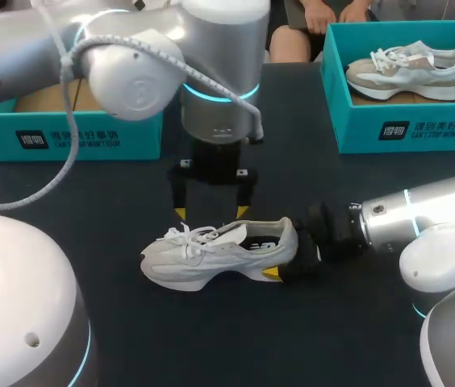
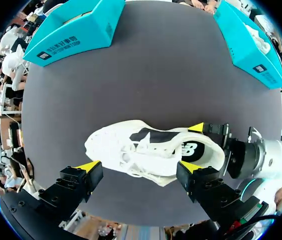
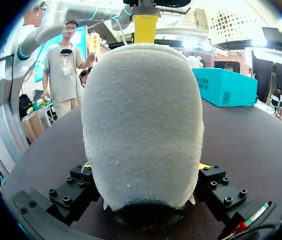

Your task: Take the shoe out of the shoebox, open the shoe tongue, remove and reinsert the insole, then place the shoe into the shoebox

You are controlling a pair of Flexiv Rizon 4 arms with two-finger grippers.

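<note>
While right gripper (image 2: 192, 146) clamps shoe (image 1: 211, 254) heel, left gripper (image 1: 211, 213) hangs open.

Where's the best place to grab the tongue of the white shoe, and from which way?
Probably pinch the tongue at its top edge, coming straight down. The shoe stands on its sole, opening upward, the right end effector grips the heel, and the open left end effector hangs just above.

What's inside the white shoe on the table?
Through the opening of the white shoe a black insole shows, from heel to midfoot. Farther forward the laces close over the inside, so the toe end cannot be seen.
</note>
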